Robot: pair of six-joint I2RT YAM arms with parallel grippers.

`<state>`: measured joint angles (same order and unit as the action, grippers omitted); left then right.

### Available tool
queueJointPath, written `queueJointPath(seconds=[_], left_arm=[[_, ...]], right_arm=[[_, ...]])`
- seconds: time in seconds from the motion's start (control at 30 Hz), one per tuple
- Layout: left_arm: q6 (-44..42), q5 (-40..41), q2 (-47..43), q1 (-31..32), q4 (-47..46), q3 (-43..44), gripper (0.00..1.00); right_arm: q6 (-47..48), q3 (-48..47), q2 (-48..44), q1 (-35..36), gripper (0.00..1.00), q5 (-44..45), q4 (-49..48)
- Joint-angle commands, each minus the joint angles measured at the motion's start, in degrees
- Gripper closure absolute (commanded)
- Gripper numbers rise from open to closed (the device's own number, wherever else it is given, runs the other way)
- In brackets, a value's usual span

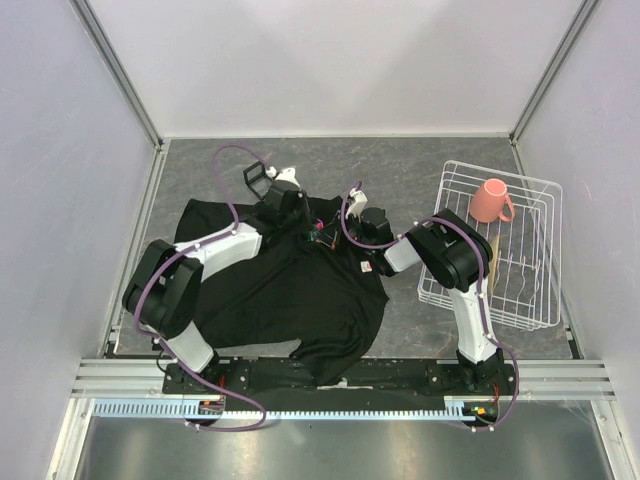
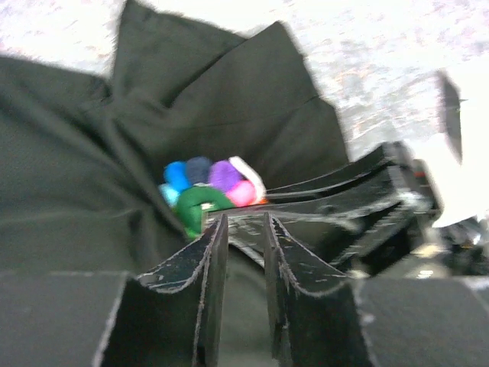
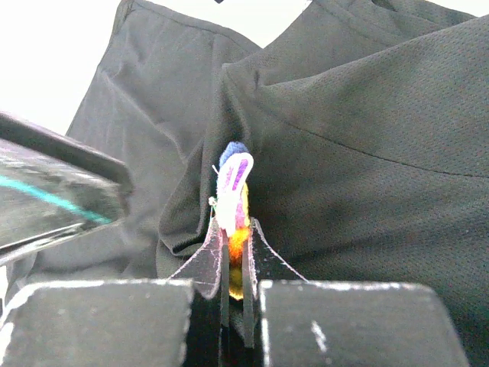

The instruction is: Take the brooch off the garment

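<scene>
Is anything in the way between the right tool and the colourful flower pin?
No. The right tool is shut right on the brooch, with nothing between them. To come away, though, the brooch has to get free of the black shirt, which is bunched up close behind it and seems to be pinned to it.

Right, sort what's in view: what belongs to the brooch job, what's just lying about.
Job: brooch; shirt; right hand, shut on the brooch; left hand, at the shirt beside the brooch.
Lying about: rack; pink mug in it.
</scene>
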<state>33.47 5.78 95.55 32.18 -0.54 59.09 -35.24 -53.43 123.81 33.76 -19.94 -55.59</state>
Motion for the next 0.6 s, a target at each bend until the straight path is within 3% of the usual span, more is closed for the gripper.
queueJointPath(seconds=[0.0,0.1,0.27,0.57], left_arm=[[3.35,-9.97,-0.54,-6.41,-6.83,-6.34,0.62],[4.05,-20.26,0.51,-11.33,-14.55,-10.48,0.57],[3.35,-30.20,5.08,-13.55,-19.15,-10.67,0.64],[4.67,-30.83,8.78,-13.64,-21.70,-10.05,0.57]], right_arm=[[-0.79,-0.71,-0.23,-0.01,1.00,-1.85,-2.85],[-1.14,-0.45,-0.15,-0.18,1.00,-2.12,-3.38],[-1.23,-0.54,0.12,-0.27,1.00,-2.38,-3.64],[-1.23,-0.62,0.21,-0.36,1.00,-2.91,-3.91]])
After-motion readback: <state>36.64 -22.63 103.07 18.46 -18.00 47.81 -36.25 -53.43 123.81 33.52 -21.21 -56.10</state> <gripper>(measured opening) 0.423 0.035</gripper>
